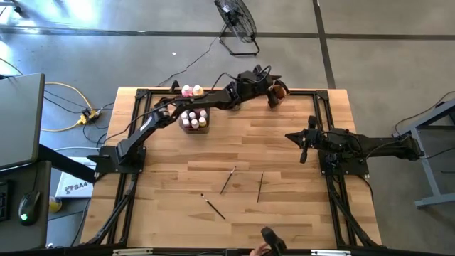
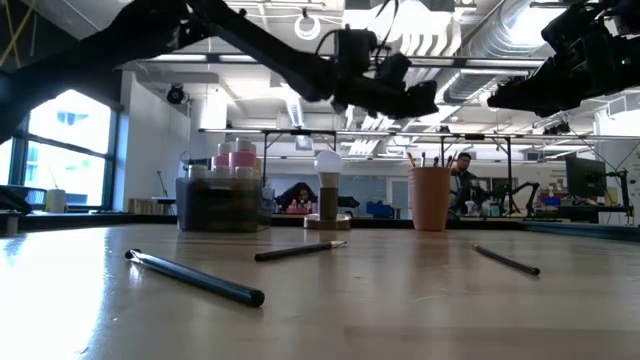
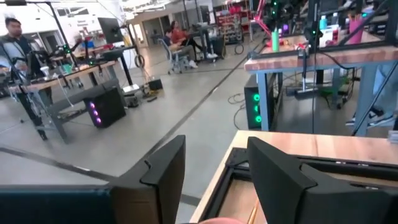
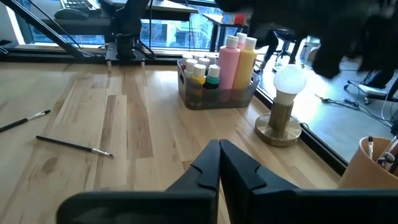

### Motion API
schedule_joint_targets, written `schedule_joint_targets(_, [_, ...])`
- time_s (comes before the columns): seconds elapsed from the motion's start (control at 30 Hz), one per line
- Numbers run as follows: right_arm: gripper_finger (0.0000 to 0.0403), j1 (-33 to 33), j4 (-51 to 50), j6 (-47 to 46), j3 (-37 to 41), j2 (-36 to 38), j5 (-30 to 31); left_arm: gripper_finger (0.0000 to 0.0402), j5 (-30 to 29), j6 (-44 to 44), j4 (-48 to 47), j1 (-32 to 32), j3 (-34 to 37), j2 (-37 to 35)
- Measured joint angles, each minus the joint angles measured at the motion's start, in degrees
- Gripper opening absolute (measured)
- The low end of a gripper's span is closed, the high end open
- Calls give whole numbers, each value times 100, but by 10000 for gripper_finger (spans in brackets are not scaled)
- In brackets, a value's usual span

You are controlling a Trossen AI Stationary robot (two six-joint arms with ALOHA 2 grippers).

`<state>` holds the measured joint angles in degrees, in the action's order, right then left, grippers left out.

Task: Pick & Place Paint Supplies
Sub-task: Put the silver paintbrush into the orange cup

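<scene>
Three thin dark brushes lie loose on the pale wood table, from six o'clock toward centre; they seem left to collect. At three, the right gripper waits, jaws pressed together. At one, the left gripper hovers over the orange cup, jaws spread and empty; brush tips already poke out. Smooth plastic paint bottles fill the tray at eleven.

Both arms are matte black, built of slim tubular links joined by bulkier rounded joint housings, with thin black cables looping beside the wrists. The left gripper and right gripper carry flat, angular black fingers with chamfered, wedge-shaped tips.
</scene>
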<state>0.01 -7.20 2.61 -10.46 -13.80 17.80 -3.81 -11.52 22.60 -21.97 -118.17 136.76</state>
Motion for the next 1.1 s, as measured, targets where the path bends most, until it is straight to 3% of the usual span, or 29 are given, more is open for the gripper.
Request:
schedule_joint_targets(0.27, [2, 0, -4, 0, 0, 0, 2, 171, -410, -18, -1868, 89, -7, -910])
schedule_joint_targets(0.53, [2, -1, -85, 22, 0, 0, 5, 171, -836, -93, -5946, 658, -7, -1997])
schedule_joint_targets(0.67, [2, 0, -89, 24, 0, 0, 26, 171, -916, -40, -7503, 1131, -7, -2321])
schedule_joint_targets(0.9, [2, 0, -83, 15, 0, 2, 27, 171, -1285, 2253, -8957, 1730, 52, -2350])
schedule_joint_targets(1.1, [2, -2, -87, 0, 0, 2, 6, 171, -854, 4504, -8982, 1915, 597, -2336])
